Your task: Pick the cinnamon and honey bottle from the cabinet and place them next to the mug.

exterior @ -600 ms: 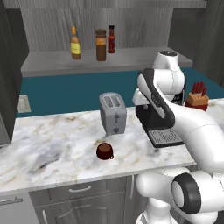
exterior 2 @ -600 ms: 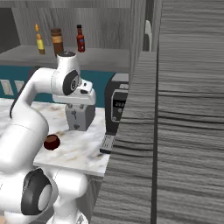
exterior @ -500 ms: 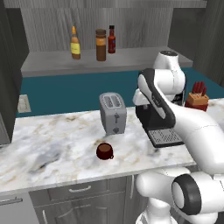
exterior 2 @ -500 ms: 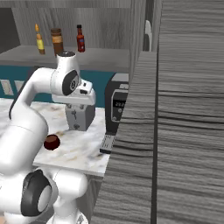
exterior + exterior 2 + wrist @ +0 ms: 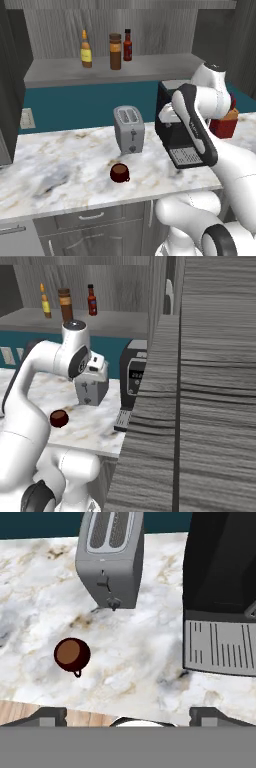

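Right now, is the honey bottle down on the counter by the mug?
No, the honey bottle stands on the cabinet ledge, beside the cinnamon.

No object visibly moved; arm [image 5: 200, 130] changed pose.

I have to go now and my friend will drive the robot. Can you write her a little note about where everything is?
Gripper: fingers wide apart, holding nothing, looking down at the counter.
Cinnamon and honey bottle stand on the cabinet ledge, beside a red bottle.
Mug sits on the counter in front of the toaster.
Done: nothing.
Left: fetch both and set them next to the mug.
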### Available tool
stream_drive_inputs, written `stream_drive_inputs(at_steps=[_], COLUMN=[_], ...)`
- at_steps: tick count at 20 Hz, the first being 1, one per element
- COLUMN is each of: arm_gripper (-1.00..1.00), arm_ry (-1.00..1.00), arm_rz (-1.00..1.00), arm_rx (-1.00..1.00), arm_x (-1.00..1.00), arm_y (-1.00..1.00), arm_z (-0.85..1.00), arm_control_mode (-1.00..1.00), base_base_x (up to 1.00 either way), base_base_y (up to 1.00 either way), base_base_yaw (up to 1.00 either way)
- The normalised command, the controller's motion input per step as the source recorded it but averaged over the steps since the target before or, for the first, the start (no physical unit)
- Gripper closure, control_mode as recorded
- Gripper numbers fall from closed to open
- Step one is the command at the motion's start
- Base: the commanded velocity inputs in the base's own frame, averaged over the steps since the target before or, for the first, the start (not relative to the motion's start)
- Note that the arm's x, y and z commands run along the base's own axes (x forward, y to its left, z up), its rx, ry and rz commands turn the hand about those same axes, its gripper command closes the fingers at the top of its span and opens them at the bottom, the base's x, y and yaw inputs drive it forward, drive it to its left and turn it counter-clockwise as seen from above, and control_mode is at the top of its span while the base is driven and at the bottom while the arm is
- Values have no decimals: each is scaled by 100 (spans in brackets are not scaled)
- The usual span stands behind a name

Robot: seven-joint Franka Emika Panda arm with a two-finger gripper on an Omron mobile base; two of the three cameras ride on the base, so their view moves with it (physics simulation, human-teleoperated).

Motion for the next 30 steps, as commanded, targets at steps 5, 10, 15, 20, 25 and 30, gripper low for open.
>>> stream_drive_inputs(at_steps=[5, 10, 15, 20, 25, 30], arm_gripper=[-100, -100, -100, -100, -100, -100], arm_ry=[-12, -9, -15, -18, -11, -15], arm_rz=[0, 0, 0, 0, 0, 0], arm_rx=[8, 1, 0, 0, 0, -4], arm_x=[-8, -6, 0, 0, 7, 61], arm_y=[16, 43, 84, 54, 9, 27], arm_z=[61, 82, 81, 80, 57, 5], arm_control_mode=[-100, -100, -100, -100, -100, -100], base_base_x=[0, 0, 0, 0, 0, 0], base_base_y=[0, 0, 0, 0, 0, 0], base_base_yaw=[0, 0, 0, 0, 0, 0])
